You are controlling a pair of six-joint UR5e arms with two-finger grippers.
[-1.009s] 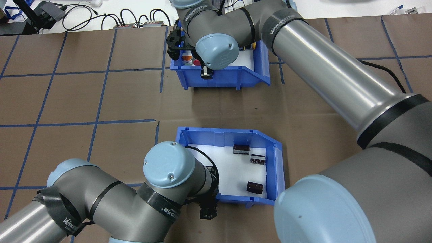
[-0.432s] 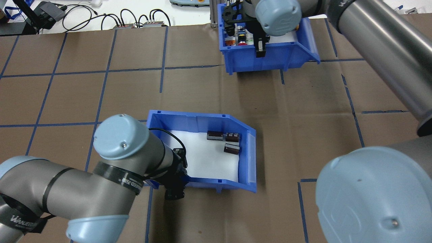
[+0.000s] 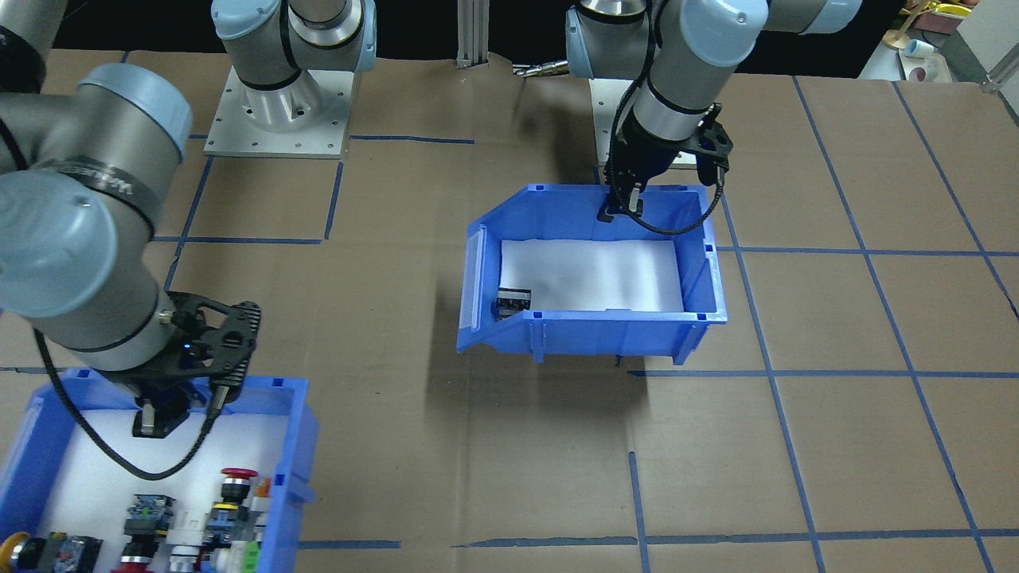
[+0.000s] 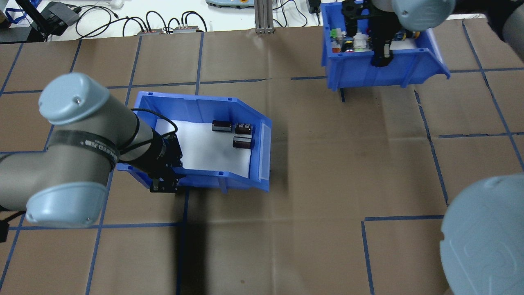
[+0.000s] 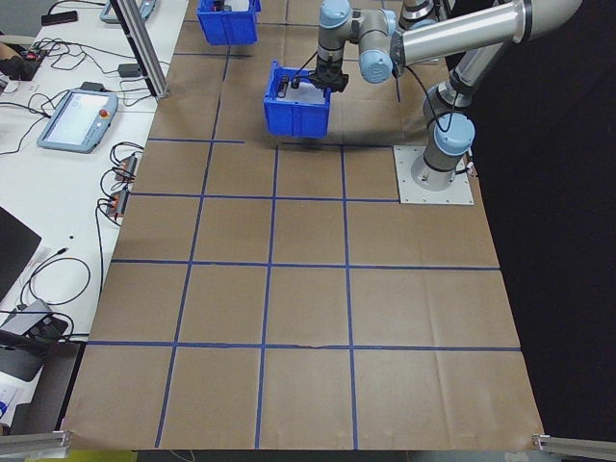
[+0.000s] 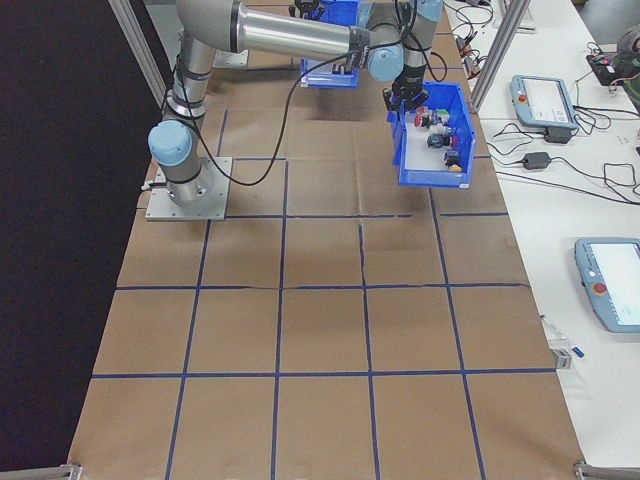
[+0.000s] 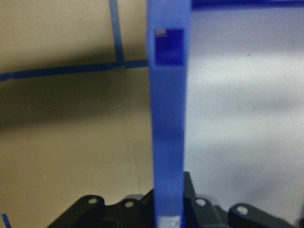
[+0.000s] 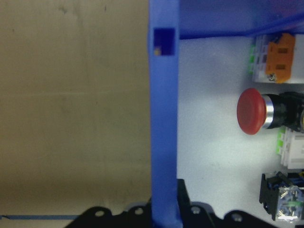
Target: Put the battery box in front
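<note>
Near arm [image 6: 290, 35] runs from its base plate [image 6: 185, 195] at 9 o'clock across to 1 o'clock, wrist over a blue bin [image 6: 432, 140] holding red and black push-buttons; it casts a shadow on the brown paper. 2nd blue bin [image 6: 335, 45] at 12 o'clock, far arm over it. 2 teach pendants [image 6: 542, 98] on the white bench at 3 o'clock.

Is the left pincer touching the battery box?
Touching. The left wrist view shows the left pincer clamped on the battery box wall.
</note>
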